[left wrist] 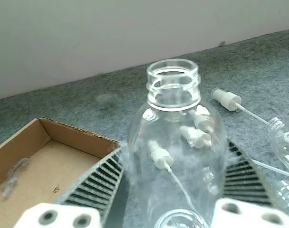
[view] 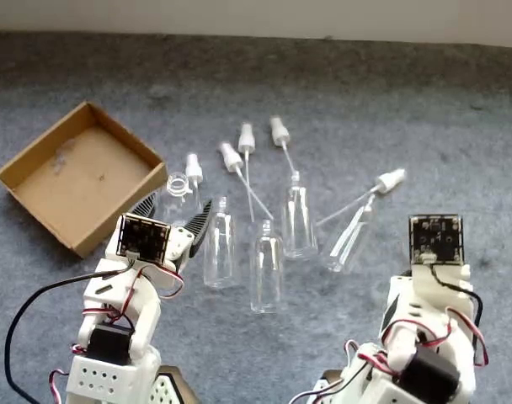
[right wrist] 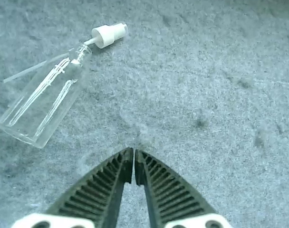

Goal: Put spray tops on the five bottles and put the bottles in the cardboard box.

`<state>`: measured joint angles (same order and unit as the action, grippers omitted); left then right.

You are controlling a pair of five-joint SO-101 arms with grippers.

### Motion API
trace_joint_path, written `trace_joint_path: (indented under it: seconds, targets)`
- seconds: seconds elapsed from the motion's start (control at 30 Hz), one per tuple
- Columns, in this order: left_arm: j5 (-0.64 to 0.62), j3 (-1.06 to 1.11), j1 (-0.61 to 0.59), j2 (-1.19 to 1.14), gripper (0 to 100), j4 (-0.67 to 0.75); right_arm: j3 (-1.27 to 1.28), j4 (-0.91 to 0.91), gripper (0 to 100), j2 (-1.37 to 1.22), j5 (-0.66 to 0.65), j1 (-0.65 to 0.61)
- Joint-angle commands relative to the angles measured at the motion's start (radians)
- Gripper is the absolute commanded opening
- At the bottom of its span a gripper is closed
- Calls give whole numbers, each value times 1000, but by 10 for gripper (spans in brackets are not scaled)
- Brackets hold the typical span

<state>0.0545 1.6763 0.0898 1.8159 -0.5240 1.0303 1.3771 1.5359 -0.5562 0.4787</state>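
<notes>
Scoreboard first: by my reading, 0 of 5 bottles capped and 0 of 5 boxed. The box (view: 83, 181) lies open at the far left of the carpet (view: 408, 109), with a wisp of fluff inside and no bottle.

The left gripper (view: 178, 204) has the action. Its jaws are spread around a bottle (left wrist: 175, 90) and press on both its sides, so I call that a grip. This bottle sits just beside the box's right corner, mouth tilted up and bare, with no top on it.

The other 4 bottles lie on their sides in a row across the middle: 1 (view: 218, 244), 2 (view: 266, 263), 3 (view: 298, 220), and the rightmost (view: 350, 236).

All 5 tops look loose. The nearest top (view: 194, 168) is just beyond the gripped bottle's mouth. 3 more (view: 231, 156) (view: 247, 139) (view: 280, 130) fan out behind the middle bottles, their tubes pointing back toward the necks. The fifth top (view: 391, 179) lies at the neck of the rightmost bottle. Its tube seems to run outside the glass, so I would not count it as fitted, though that is hard to tell.

The right gripper (right wrist: 134, 153) hovers over carpet near that rightmost bottle, jaws closed together on nothing.

What's left, then, is everything: 5 tops to seat and 5 bottles to put in the box. The gripped bottle looks like the first candidate, with a top lying close by.
</notes>
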Motion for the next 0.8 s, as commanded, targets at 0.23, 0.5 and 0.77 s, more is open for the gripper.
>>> trace_joint_path:
  seconds: [0.23, 0.5, 0.77]
  targets:
    - [-14, 19, 13, 8, 203, -2, -99, -206, 11, -199, 51, -1]
    - [-14, 19, 13, 8, 203, -2, -143, -237, 11, -249, 132, -97]
    - [-14, 19, 13, 8, 203, -2, -317, -185, 11, -458, 232, -196]
